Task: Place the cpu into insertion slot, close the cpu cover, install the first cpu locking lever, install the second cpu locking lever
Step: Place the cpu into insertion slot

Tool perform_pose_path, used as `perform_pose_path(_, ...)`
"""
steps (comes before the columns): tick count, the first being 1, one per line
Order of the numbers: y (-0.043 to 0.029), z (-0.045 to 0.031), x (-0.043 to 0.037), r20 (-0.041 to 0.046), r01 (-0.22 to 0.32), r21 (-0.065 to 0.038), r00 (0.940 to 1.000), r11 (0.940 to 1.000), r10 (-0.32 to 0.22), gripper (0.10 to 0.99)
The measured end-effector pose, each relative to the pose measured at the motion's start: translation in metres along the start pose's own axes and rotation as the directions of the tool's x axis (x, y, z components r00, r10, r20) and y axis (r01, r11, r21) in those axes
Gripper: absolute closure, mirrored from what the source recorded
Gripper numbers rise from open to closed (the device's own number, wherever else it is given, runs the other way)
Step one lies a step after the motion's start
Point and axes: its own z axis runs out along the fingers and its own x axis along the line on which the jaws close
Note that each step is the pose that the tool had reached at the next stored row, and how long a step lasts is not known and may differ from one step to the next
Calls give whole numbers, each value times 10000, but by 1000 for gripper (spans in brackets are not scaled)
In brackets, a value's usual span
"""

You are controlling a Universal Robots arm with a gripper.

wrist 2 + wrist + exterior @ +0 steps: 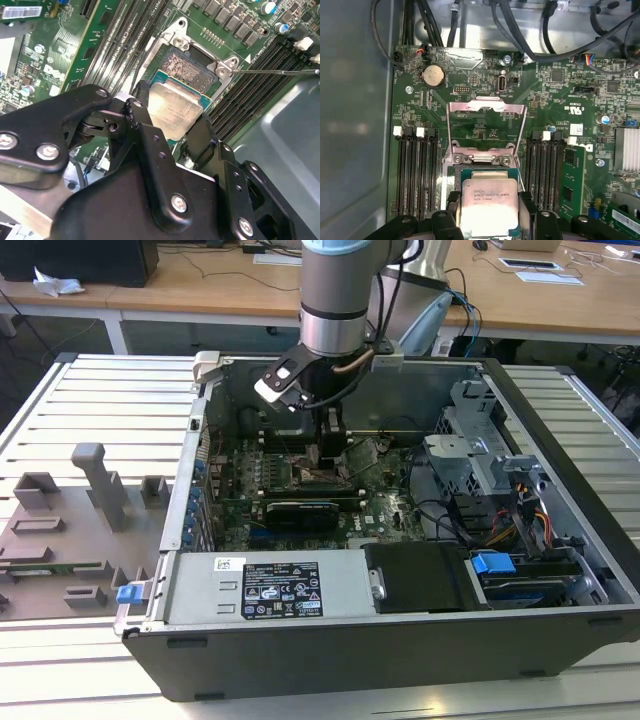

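You have the open grey metal computer case point(400, 655) under the arm, its green motherboard point(555, 100) facing up. The thin silvery frame-shaped cpu cover point(487, 106) stands flipped up (clear of the socket). The square dark insertion slot point(189, 69) lies partly exposed. The black gripper point(172, 116) clamps the silvery square cpu point(489, 210) by two opposite edges, over that slot.

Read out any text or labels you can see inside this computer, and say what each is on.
cpu: faint printed lines on its metal top, too small to read.
Dark label on the power supply: tiny print and symbols, unreadable.
White sticker beside it: unreadable.
Pale sticker on the motherboard: unreadable.
Nothing can be quoted reliably.
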Motion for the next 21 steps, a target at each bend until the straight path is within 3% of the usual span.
perform_pose_path(8,-44,159,42,1,-126,3,9999,9999,126,545)
perform_pose_path(15,-77,301,54,10,-570,18,9984,9984,570,545)
perform_pose_path(21,-77,348,65,13,-569,19,9984,9984,569,545)
